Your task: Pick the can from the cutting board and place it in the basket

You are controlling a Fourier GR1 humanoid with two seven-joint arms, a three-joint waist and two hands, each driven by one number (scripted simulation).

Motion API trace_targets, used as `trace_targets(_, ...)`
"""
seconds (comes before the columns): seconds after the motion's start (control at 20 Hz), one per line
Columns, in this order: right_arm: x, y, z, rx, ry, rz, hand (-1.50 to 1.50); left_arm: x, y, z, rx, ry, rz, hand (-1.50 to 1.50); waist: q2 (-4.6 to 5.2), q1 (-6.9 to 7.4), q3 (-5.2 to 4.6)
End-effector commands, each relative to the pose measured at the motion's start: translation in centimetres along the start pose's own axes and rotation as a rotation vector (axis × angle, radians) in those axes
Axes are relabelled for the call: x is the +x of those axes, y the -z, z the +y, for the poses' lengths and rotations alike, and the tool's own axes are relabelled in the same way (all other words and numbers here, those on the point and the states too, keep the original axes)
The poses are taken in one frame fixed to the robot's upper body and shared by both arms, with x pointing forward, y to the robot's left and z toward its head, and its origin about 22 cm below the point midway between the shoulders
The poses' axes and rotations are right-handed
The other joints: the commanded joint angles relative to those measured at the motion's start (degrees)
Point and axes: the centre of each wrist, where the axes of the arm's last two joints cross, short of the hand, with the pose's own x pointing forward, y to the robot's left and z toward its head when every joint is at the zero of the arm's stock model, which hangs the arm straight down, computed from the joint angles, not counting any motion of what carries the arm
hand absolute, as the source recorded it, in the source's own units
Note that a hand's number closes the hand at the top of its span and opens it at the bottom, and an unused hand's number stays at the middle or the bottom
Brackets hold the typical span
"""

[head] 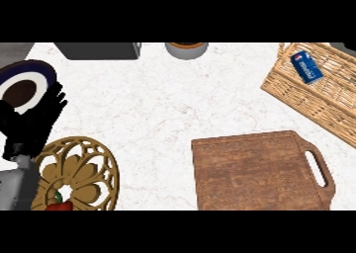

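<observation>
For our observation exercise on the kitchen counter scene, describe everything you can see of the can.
The can is a small blue cylinder with a white and red logo patch near its upper end. It looks like painted metal. It lies on its side, tilted diagonally, inside the wicker basket at the counter's right, near the basket's far corner. It rests on the basket's woven floor; nothing else touches it, and no robot hand is near it. It appears undented; its ends are too small to make out.

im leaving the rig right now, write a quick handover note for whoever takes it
Left hand: open, fingers up, resting at the left edge beside the dark plate, holding nothing.
Right hand: not in view.
Can: blue, lying on its side inside the wicker basket at the upper right.
Cutting board: bare, nothing on it.
Done: the can is off the board and in the basket.
Left: nothing apparent; just confirm where the right hand is.
</observation>
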Motion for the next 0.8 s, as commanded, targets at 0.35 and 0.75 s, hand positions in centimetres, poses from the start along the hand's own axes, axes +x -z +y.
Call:
trace_targets(0.35,-4.1,2.8,-13.3,-0.004,0.196,0.120,-1.50,-2.6,-1.5,0.4,0.036,0.013,0.001,0.00,-0.49,-1.99,-0.04)
trace_targets(0.75,-10.3,2.4,-24.1,0.136,0.122,0.102,-1.50,-0.7,-1.7,2.3,0.036,-0.004,0.009,0.00,-0.34,-1.31,0.01)
